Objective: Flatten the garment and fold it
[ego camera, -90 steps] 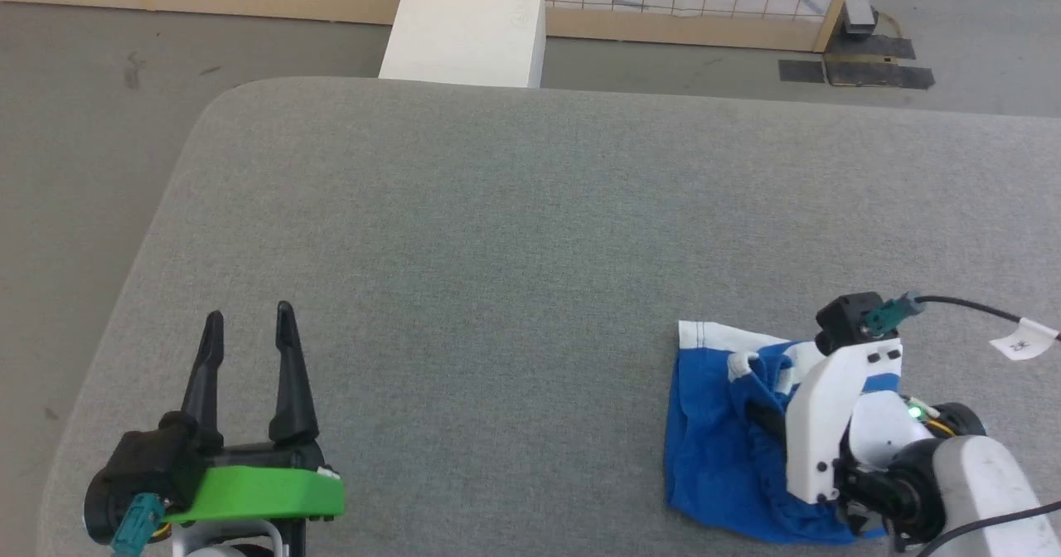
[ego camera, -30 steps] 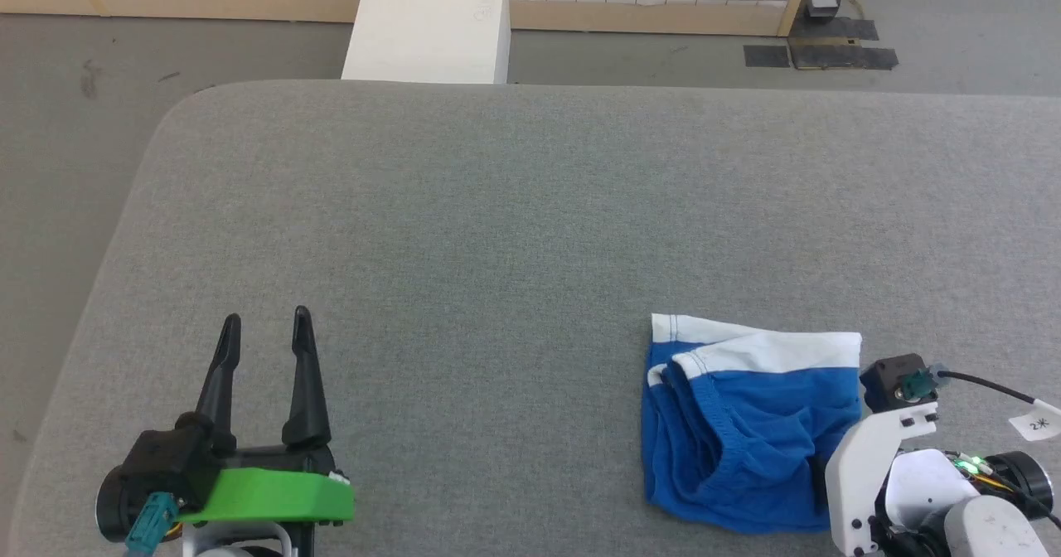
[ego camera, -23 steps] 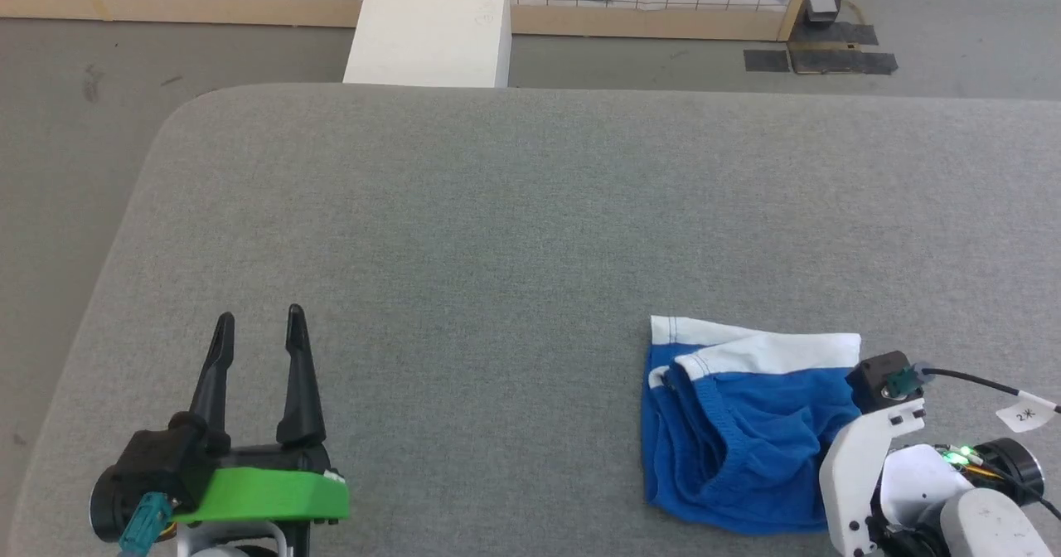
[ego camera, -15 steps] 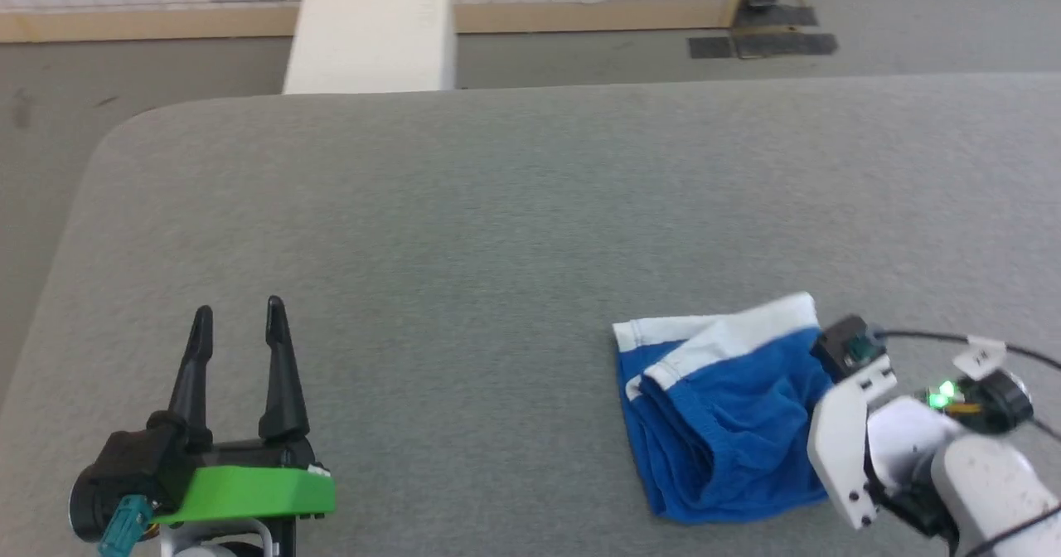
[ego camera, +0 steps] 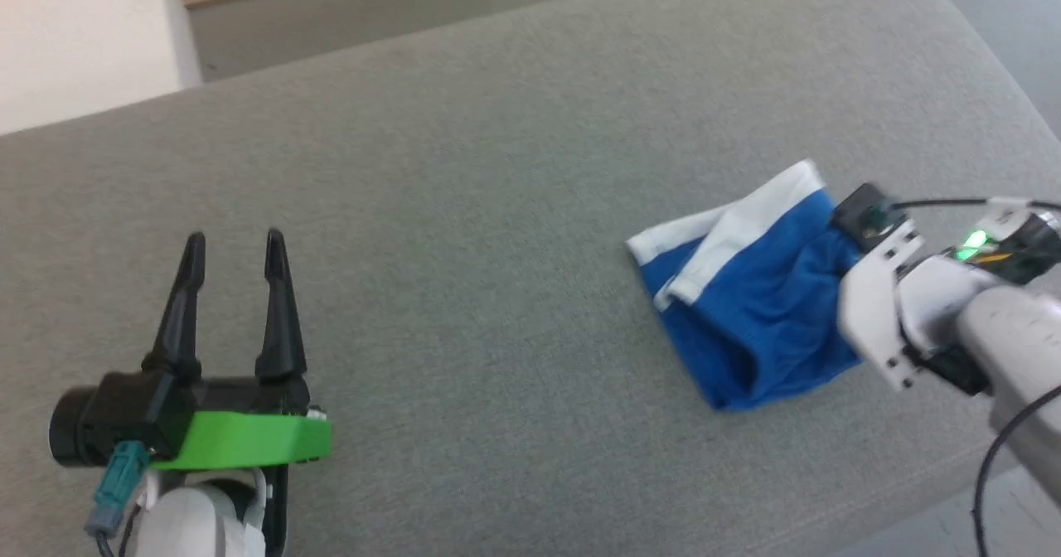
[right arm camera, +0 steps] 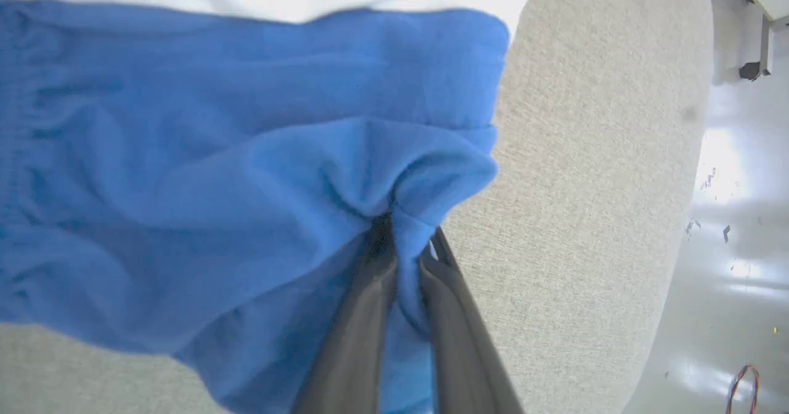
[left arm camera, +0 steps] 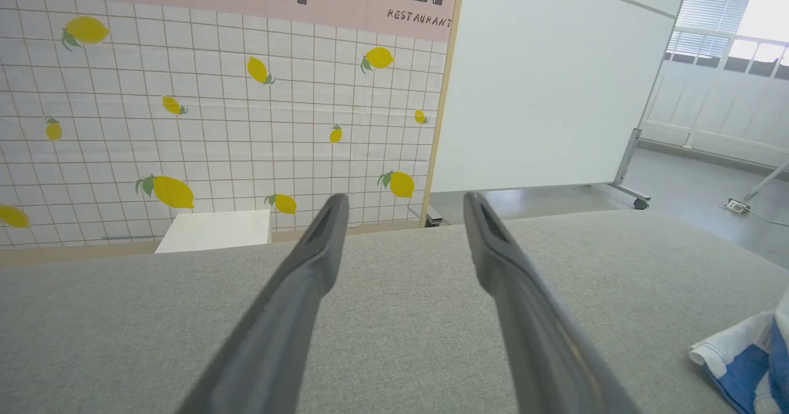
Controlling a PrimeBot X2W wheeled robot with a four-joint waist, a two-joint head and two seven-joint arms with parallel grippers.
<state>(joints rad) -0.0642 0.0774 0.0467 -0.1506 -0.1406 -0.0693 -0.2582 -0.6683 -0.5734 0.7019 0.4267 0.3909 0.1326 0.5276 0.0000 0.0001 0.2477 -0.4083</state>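
Observation:
The bright blue shorts (ego camera: 750, 300) with a white stripe lie bunched on the right of the grey padded table (ego camera: 497, 209). My right gripper (right arm camera: 404, 232) is shut on a fold of blue cloth at the garment's right edge; in the head view its white wrist (ego camera: 887, 308) covers the fingers. The pinched fabric (right arm camera: 394, 180) puckers around the fingertips. My left gripper (ego camera: 234, 246) rests open and empty at the lower left, far from the shorts. A corner of the shorts (left arm camera: 739, 365) shows at the lower right of the left wrist view.
The table's right edge (right arm camera: 672, 217) runs close beside the shorts, with shiny floor beyond. A white box (left arm camera: 216, 232) stands behind the table before a lemon-patterned tile wall (left arm camera: 203, 112). A white panel on wheels (left arm camera: 548, 87) stands at the back right.
The head camera has swung and tilted, so the whole picture shifted. The right gripper, earlier over the shorts, withdrew to their right edge and now pinches it. The left gripper stays open.

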